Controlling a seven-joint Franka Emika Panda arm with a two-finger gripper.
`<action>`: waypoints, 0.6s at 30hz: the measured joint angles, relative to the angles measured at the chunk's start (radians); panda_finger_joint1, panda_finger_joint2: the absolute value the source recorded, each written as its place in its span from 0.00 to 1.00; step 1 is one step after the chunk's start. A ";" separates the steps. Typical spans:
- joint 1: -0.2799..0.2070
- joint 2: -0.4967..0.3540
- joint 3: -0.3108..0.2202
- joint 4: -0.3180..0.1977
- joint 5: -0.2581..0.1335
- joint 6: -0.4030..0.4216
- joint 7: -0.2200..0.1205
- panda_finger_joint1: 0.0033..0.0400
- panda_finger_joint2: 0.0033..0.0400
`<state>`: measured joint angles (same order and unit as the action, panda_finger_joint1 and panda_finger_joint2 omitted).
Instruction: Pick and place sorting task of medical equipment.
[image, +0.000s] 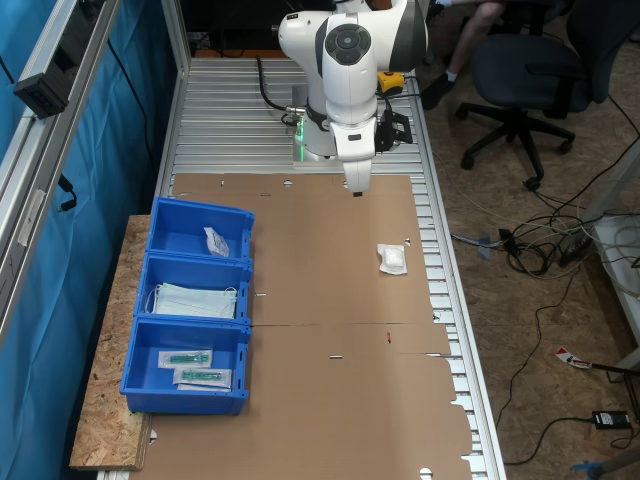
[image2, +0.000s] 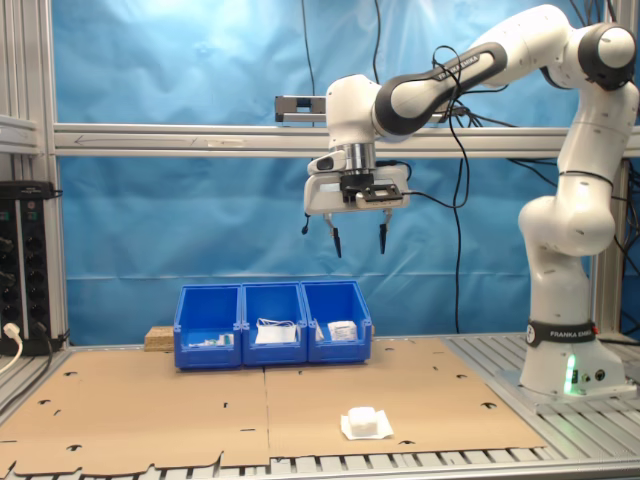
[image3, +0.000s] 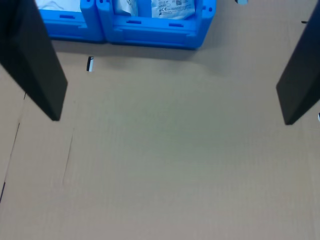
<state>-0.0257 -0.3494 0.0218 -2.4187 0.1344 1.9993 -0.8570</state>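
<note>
A small white crinkly packet of medical equipment (image: 392, 258) lies flat on the brown cardboard, near the front edge in the second exterior view (image2: 365, 422). My gripper (image2: 358, 240) hangs open high above the table, between the packet and the bins, with nothing between its fingers. In the first exterior view the gripper (image: 356, 186) pokes out under the white arm. The wrist view shows both dark fingers (image3: 37, 70) wide apart over bare cardboard. Another white packet (image: 216, 241) (image2: 342, 329) lies in the end bin compartment nearest the robot base.
A row of three blue bins (image: 190, 310) stands at the cardboard's edge (image2: 272, 325). The middle one holds pale blue face masks (image: 195, 300), the far one long clear packs with green contents (image: 195, 365). The robot base (image2: 560, 370) stands on the slatted metal table.
</note>
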 joint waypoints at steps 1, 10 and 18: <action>0.000 0.000 0.000 0.000 0.000 0.000 0.000 1.00 1.00; 0.010 -0.001 -0.001 0.014 0.000 0.000 0.000 1.00 1.00; 0.018 -0.004 -0.001 0.024 0.000 0.000 0.000 1.00 1.00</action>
<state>-0.0074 -0.3530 0.0208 -2.3952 0.1344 1.9993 -0.8570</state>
